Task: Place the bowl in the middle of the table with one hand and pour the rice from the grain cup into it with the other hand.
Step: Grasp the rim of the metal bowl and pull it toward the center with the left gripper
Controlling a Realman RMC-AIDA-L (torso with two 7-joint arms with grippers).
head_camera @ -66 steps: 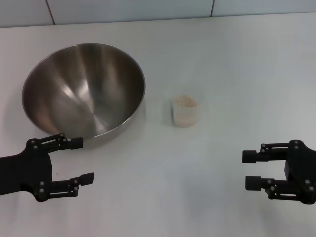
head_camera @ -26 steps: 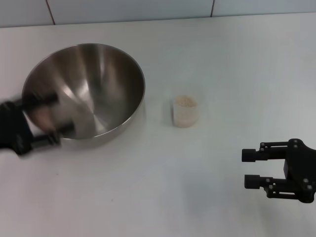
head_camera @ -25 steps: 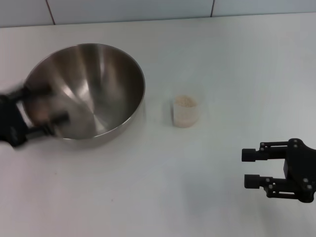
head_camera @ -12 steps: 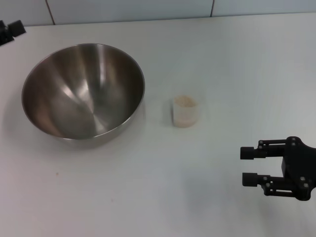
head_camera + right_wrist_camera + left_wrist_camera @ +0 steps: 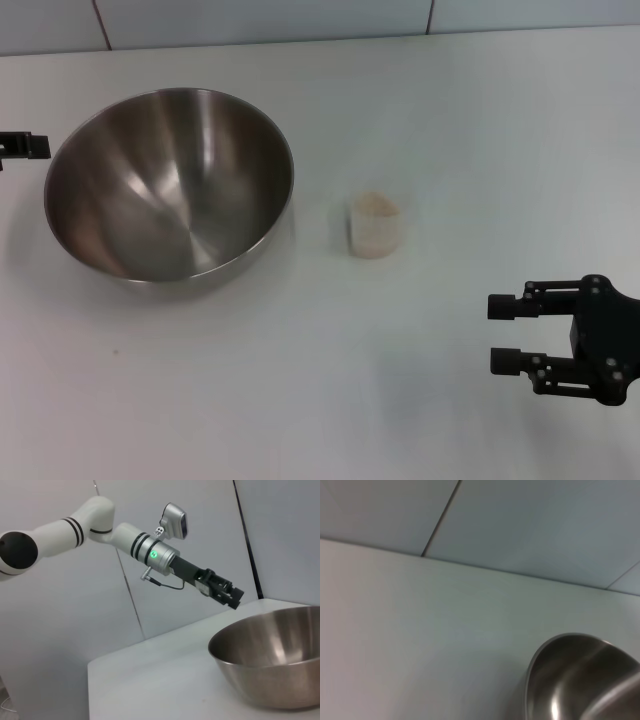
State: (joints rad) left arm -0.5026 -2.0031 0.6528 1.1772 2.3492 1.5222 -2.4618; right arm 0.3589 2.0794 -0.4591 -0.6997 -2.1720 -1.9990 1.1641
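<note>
The steel bowl (image 5: 170,185) stands upright and empty on the left half of the white table (image 5: 300,380). It also shows in the left wrist view (image 5: 580,680) and the right wrist view (image 5: 275,650). To its right stands the small clear grain cup (image 5: 377,227), filled with pale rice (image 5: 374,205). Only the black tip of my left gripper (image 5: 25,146) shows at the picture's left edge, beside the bowl's rim. The right wrist view has it (image 5: 234,596) hovering just past the rim, apart from it. My right gripper (image 5: 500,334) is open and empty at the near right, well short of the cup.
A grey tiled wall (image 5: 300,20) runs along the table's far edge. Bare tabletop lies between the bowl and the cup and along the near side.
My left gripper left the bowl's near-left side, swung up past its left rim, and now sits at the left edge beside the rim. The bowl, the cup and the right gripper have barely moved.
</note>
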